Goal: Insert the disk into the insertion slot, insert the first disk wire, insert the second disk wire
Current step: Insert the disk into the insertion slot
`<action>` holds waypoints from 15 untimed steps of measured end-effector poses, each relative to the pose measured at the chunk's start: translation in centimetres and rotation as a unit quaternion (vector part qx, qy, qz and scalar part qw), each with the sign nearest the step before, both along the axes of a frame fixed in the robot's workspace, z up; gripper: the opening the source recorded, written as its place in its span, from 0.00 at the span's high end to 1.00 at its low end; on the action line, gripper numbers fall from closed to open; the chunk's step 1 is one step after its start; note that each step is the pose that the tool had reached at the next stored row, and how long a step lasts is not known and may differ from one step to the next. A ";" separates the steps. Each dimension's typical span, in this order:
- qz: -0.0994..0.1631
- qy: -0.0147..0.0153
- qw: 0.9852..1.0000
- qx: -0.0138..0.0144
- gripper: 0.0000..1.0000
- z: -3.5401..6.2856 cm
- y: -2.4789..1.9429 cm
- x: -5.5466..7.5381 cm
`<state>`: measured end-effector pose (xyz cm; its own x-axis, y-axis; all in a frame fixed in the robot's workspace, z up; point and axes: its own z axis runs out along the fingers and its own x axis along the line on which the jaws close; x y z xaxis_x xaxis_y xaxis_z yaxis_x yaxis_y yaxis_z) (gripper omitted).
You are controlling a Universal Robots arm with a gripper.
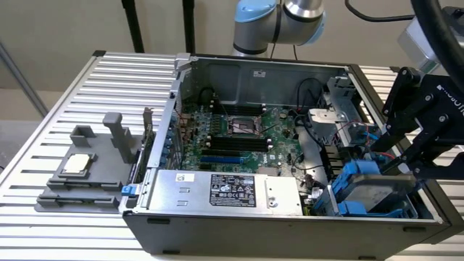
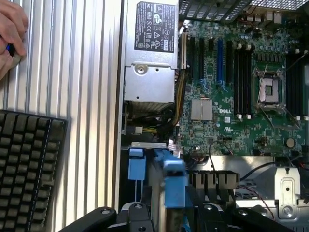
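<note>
Your open dark metal computer case point(image 1: 275, 231) stands on the slatted metal counter point(image 1: 65, 242). In its front corner, at the exterior view's right, the silver-grey disk in its blue plastic carrier point(image 1: 377, 194) sits in the grey cage's insertion slot point(image 1: 336, 203), with the black gripper point(image 1: 406, 163) just above. Along the front wall, on the exterior view's left of the disk, lies the silver power-supply box point(image 1: 225, 190), and the green motherboard point(image 1: 239, 136) is behind it. A grey plastic fixture point(image 1: 87, 176) rests on the counter outside the case, on that same side.

The flat silver-grey disk point(image 1: 377, 194), clipped in bright blue plastic, lies a little tilted inside the grey insertion slot point(image 1: 332, 197), at the lower right of the exterior view.
</note>
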<state>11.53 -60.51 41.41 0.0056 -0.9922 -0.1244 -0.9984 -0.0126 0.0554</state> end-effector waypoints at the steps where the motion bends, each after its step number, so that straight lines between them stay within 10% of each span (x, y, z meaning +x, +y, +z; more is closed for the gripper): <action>1: 0.000 0.000 1.000 0.000 0.60 -0.06 -0.01 0.0; 15: 0.001 0.000 1.000 0.002 0.69 -0.16 -0.01 1.1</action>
